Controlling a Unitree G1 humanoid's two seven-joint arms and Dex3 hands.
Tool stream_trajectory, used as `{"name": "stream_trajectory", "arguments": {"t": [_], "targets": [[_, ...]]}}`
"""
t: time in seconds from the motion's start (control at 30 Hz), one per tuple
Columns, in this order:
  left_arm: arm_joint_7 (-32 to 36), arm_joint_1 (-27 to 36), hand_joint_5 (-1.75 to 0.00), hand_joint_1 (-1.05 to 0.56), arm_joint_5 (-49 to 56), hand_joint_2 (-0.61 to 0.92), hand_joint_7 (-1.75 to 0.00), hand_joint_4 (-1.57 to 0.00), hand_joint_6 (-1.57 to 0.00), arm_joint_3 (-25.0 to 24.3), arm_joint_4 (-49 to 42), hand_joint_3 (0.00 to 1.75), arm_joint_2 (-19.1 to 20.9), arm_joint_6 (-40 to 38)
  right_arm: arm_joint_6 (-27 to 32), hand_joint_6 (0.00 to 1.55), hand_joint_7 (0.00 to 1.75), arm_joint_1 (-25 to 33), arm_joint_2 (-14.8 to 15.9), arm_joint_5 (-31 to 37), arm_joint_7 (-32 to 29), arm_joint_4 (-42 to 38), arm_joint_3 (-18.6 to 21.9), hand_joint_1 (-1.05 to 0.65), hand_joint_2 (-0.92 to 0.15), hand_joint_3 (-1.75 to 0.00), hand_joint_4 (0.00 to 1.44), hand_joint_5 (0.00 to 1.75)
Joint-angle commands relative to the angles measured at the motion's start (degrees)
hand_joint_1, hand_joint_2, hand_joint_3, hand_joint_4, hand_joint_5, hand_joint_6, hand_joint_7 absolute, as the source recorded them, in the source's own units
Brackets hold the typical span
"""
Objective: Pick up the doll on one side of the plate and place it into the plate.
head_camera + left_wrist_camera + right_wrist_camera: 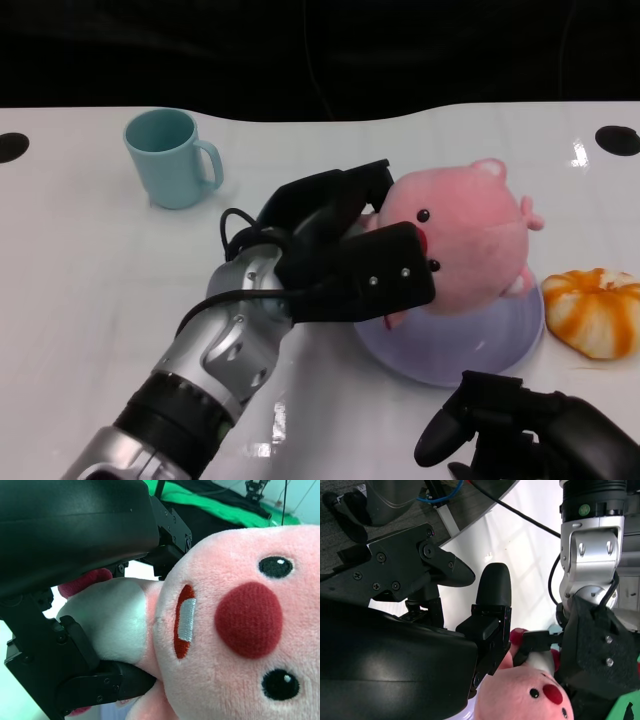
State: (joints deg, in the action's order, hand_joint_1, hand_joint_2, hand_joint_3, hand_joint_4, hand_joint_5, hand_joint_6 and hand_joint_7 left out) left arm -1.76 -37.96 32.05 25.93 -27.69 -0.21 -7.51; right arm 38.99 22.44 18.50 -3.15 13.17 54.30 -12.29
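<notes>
In the head view, the doll (470,235), a pink plush pig, was seen held above the plate (450,345), its face turned toward the left hand (345,250). The doll was grasped by that hand: black fingers were closed over the near side of the plush, one set above the face and a broad one across the front below the snout. A teal cup (172,157) was set well apart on the far left of the white table (80,290), and an orange-and-white bun-like thing (595,310) lay just beside the plate's right rim. The right hand (520,425) was seen near the lower edge, close to the plate, holding nothing; its fingers looked curled, but whether they were clenched could not be told.

In the left wrist view, the doll (240,630) filled most of the picture, and its white belly was clamped between black fingers (100,682) on both sides.

In the right wrist view, the right hand (470,630) was shown with its fingers apart and touching nothing, the doll (525,695) being beyond them, gripped by the left hand (590,650).
</notes>
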Motion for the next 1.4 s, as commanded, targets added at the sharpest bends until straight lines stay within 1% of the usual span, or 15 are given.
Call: {"name": "stream_trajectory", "arguments": {"t": [0.03, 0.1, 0.23, 0.3, 0.33, 0.37, 0.43, 0.47, 0.53, 0.57, 0.63, 0.77, 0.87, 1.0, 1.4], "targets": [[0.46, -3.99, -1.75, -0.15, 0.36, 0.41, -1.75, -0.96, -0.77, 0.36, -3.95, 1.27, -2.03, -1.09, 0.32, 0.54, 1.28, -0.29, 0.55, 0.28, -0.2, 0.82, -0.06, -0.18, -0.7, -0.88, 0.61, 1.65], [0.56, -5.34, -1.75, -0.15, 0.43, 0.41, -1.75, -0.96, -0.76, 0.63, -6.31, 1.26, -3.3, -1.86, 0.25, 0.54, 1.28, -0.25, 0.41, 0.11, -0.09, 0.84, 0.01, -0.18, -0.7, -0.88, 0.61, 1.65], [1.54, -7.11, -1.75, -0.15, 0.17, 0.47, -1.74, -0.92, -0.72, 0.75, -10.51, 1.09, -5.06, -1.03, 0.31, 0.54, 1.29, -0.28, 0.35, 0.26, -0.19, 0.95, -0.24, -0.17, -0.7, -0.89, 0.61, 1.66], [1.54, -7.66, -1.75, -0.17, -0.36, 0.45, -1.62, -0.9, -0.73, 0.42, -12.11, 1.01, -5.53, -0.14, 0.26, 0.55, 1.29, -0.28, 0.27, 0.31, -0.27, 0.96, -0.36, -0.17, -0.7, -0.89, 0.61, 1.66], [1.18, -8.0, -1.75, -0.19, -0.55, 0.46, -1.39, -0.88, -0.75, 0.35, -12.73, 0.95, -5.72, -0.12, 0.54, 0.55, 1.29, -0.31, 0.18, 0.33, -0.39, 1.07, -0.45, -0.17, -0.7, -0.89, 0.61, 1.66], [0.66, -8.3, -1.73, -0.21, -0.78, 0.52, -1.03, -0.8, -0.79, 0.33, -13.18, 0.8, -5.82, -0.07, 0.77, 0.55, 1.29, -0.33, 0.12, 0.35, -0.48, 1.17, -0.53, -0.17, -0.7, -0.89, 0.61, 1.66], [-1.37, -8.77, -1.66, -0.23, -1.48, 0.63, -0.65, -0.74, -0.78, 0.47, -13.64, 0.58, -5.55, 0.39, 0.82, 0.55, 1.29, -0.33, 0.07, 0.25, -0.51, 1.22, -0.55, -0.17, -0.7, -0.88, 0.61, 1.66], [-2.14, -8.83, -1.53, -0.26, -1.82, 0.73, -0.43, -0.68, -0.76, 0.46, -13.66, 0.4, -5.36, 0.73, 0.69, 0.55, 1.3, -0.31, 0.04, 0.14, -0.46, 1.19, -0.51, -0.17, -0.7, -0.89, 0.61, 1.66], [-3.07, -8.71, -1.28, -0.31, -2.13, 0.83, -0.24, -0.61, -0.75, 0.47, -13.38, 0.2, -5.01, 1.03, 0.61, 0.55, 1.3, -0.29, 0.06, 0.05, -0.39, 1.26, -0.42, -0.17, -0.7, -0.89, 0.61, 1.66], [-3.92, -8.63, -0.98, -0.41, -2.06, 0.88, -0.13, -0.43, -0.64, 0.66, -12.97, 0.13, -4.76, 0.76, 0.54, 0.54, 1.3, -0.28, 0.12, 0.07, -0.35, 1.27, -0.36, -0.16, -0.7, -0.89, 0.6, 1.66], [-5.87, -8.53, -0.67, -0.53, -1.53, 0.91, -0.03, -0.29, -0.48, 1.37, -11.89, 0.12, -4.05, 0.15, 0.42, 0.54, 1.3, -0.27, 0.17, -0.03, -0.23, 1.22, -0.15, -0.16, -0.7, -0.89, 0.6, 1.66], [-9.93, -8.29, -0.41, -0.74, 1.01, 0.92, 0.0, -0.03, -0.21, 4.25, -8.75, 0.21, -1.55, 0.28, 0.02, 0.54, 1.3, -0.23, 0.16, -0.29, 0.0, 0.81, 0.31, -0.16, -0.69, -0.89, 0.6, 1.66], [-11.36, -7.8, -0.26, -0.9, 2.33, 0.92, 0.0, 0.0, -0.13, 5.51, -6.41, 0.26, -0.43, 0.19, -0.58, 0.54, 1.3, -0.2, 0.16, -0.25, 0.15, 0.54, 0.53, -0.17, -0.69, -0.9, 0.6, 1.66], [-12.46, -6.57, -0.08, -1.0, 2.34, 0.92, -0.01, 0.0, -0.08, 5.67, -3.19, 0.3, 0.47, -0.1, -1.23, 0.54, 1.3, 0.04, -0.1, -0.54, 0.34, 0.24, 1.05, -0.16, -0.69, -0.91, 0.6, 1.66], [-17.0, 3.32, -0.07, -1.0, -1.87, 0.92, -0.03, -0.06, -0.1, 1.76, 15.0, 0.29, 6.56, -0.21, -3.22, 0.54, 1.31, 0.43, 0.37, -0.7, 1.27, -0.64, 2.51, -0.17, -0.69, -0.92, 0.61, 1.67]]}}
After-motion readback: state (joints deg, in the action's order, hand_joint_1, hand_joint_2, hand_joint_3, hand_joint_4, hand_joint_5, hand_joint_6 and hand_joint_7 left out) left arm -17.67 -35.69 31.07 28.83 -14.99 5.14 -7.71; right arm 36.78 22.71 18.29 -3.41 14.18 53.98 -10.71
